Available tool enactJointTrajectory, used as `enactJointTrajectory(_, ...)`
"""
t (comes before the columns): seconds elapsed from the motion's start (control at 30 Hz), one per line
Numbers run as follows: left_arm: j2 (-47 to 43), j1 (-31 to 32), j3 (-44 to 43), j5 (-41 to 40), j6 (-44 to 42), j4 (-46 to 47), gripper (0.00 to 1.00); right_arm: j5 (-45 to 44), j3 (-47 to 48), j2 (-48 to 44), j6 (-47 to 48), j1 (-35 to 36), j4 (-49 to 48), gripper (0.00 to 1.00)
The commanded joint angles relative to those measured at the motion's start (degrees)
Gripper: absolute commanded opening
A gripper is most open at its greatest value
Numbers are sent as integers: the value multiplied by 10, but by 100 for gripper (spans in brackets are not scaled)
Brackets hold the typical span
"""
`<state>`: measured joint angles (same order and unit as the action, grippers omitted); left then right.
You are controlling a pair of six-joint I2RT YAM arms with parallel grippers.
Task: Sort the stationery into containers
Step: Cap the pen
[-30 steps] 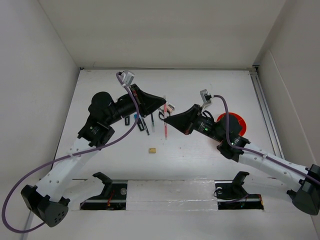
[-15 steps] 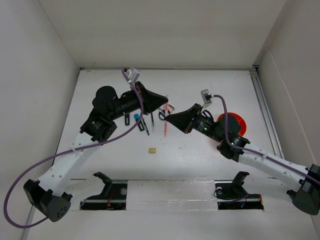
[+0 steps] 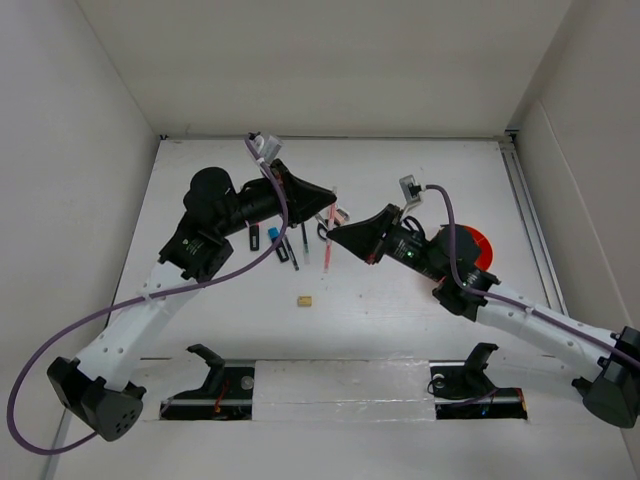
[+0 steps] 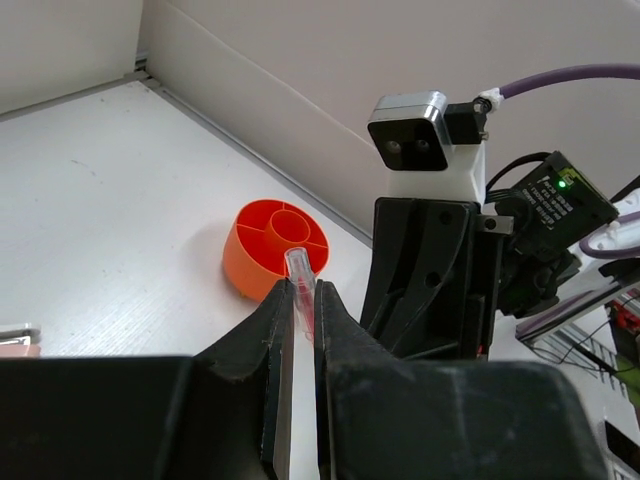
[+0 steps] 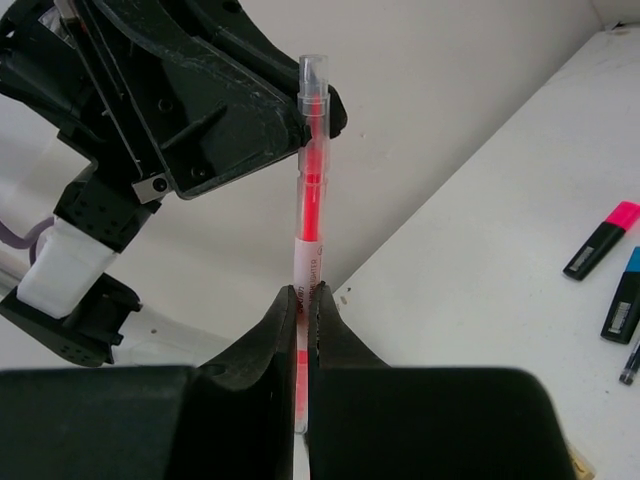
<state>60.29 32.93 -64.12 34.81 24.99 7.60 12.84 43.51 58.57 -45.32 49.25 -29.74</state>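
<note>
Both grippers are clamped on the same thin red-orange pen [image 5: 308,190], which is held up off the table [image 3: 400,310] mid-workspace. The right gripper [image 5: 303,300] is closed on the lower, white-labelled part of the barrel. The left gripper [image 4: 300,300] is closed near the clear capped end, which pokes just past its fingertips. We see the two sets of jaws facing each other with the pen running between them.

The orange cup [image 4: 275,245] stands upright on the table to the right, dividers visible, partly behind the right arm in the top view.

The pink-black marker [image 5: 600,240] and blue-black marker [image 5: 628,300] lie side by side on the table. The dark pens [image 3: 291,250] are just beside them. The tan eraser [image 3: 304,299] lies alone, nearer the bases.
</note>
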Motion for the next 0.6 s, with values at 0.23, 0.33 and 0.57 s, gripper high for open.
enactJointTrajectory(0.23, 25, 19, -10, -4, -65, -123, 0, -11, 87, -48, 10, -16, -114, 0)
enactJointTrajectory(0.33, 20, 19, -10, -4, -65, -123, 0, -16, 82, -54, 10, -23, -114, 0)
enactJointTrajectory(0.57, 20, 19, -10, -3, -71, -123, 0, -9, 82, -54, -1, -43, -114, 0)
